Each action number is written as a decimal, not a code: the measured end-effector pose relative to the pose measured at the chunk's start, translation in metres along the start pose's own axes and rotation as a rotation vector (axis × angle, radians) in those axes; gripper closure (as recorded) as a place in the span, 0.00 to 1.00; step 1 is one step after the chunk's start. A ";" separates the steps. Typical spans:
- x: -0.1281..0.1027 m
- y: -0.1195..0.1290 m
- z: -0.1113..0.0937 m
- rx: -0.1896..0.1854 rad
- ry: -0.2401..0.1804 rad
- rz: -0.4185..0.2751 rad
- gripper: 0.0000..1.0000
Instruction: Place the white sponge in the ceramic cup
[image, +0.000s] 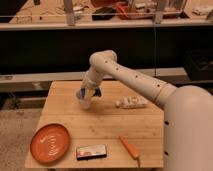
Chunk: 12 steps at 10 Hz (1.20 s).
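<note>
The ceramic cup (85, 102) is a small whitish cup standing left of centre toward the back of the wooden table (105, 125). My gripper (89, 93) hangs directly above the cup's mouth, pointing down and almost touching its rim, at the end of the white arm (125, 75) that reaches in from the right. The fingers are shut. I cannot make out the white sponge; the gripper and the cup hide whatever is between the fingers.
A whitish oblong object (131, 103) lies right of the cup. An orange plate (50, 143) sits at the front left, a flat dark packet (91, 151) at the front edge, and a carrot-like orange stick (129, 146) at the front right. My white body (187, 130) fills the right side.
</note>
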 end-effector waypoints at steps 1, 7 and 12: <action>0.000 0.000 0.000 -0.001 -0.001 -0.002 0.94; 0.000 0.000 0.000 -0.004 -0.003 -0.011 0.94; 0.001 0.000 0.000 -0.007 -0.006 -0.018 0.94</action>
